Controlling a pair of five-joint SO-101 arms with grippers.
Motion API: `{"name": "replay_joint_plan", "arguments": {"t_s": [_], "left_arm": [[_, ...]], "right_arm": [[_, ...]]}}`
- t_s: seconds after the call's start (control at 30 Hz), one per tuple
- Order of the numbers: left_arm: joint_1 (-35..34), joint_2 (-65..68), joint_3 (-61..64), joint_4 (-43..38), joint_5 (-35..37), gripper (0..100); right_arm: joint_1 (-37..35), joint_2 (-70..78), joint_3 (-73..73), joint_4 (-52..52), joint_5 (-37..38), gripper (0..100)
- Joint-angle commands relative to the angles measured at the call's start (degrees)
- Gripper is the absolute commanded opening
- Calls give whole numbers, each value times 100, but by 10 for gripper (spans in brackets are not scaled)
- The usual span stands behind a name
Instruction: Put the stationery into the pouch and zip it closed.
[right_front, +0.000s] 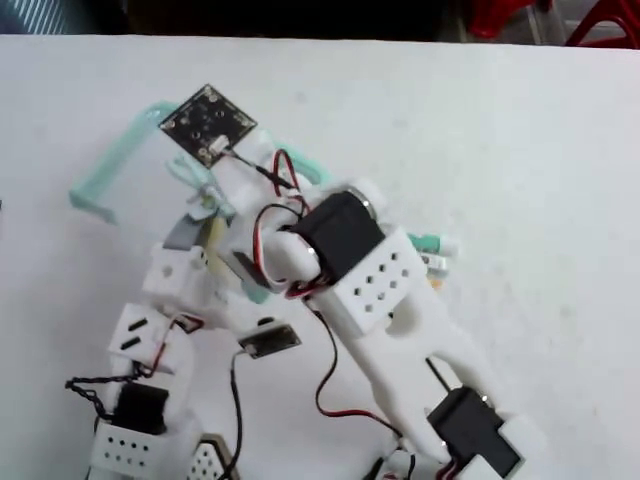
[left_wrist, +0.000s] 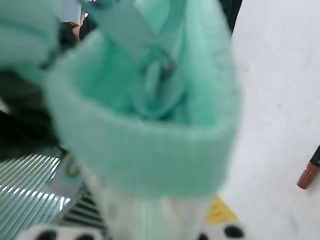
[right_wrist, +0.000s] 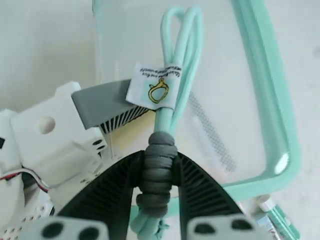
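The clear pouch with its mint trim (right_front: 110, 170) lies under both arms at the table's left middle. In the right wrist view the pouch (right_wrist: 260, 100) has a mint zipper pull cord (right_wrist: 177, 60) with a grey wrapped knot, and my right gripper (right_wrist: 159, 162) is shut on that knot. My left gripper (right_front: 195, 235) sits right beside it, its grey pad (right_wrist: 100, 107) against the pouch by the small tag. Seen from the left wrist, the pouch's mint fabric edge (left_wrist: 145, 155) is held close up. Pens (right_front: 432, 248) stick out from under the right arm.
A brown-tipped pen (left_wrist: 307, 175) lies on the white table near the left gripper. The right arm (right_front: 390, 290) crosses the table diagonally from the front right. Bare white table (right_front: 520, 150) spreads to the right and back.
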Motion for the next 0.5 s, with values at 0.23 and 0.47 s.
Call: {"name": "replay_joint_plan", "arguments": {"t_s": [0.23,0.47], "left_arm": [[-110,-92,-598,-158,2066,23],[-101,-92,-1398,1125,4536,23]], "right_arm": [[1200,-549,-897,136,79,17],[1235,-1956,422,-127,378,17]]}}
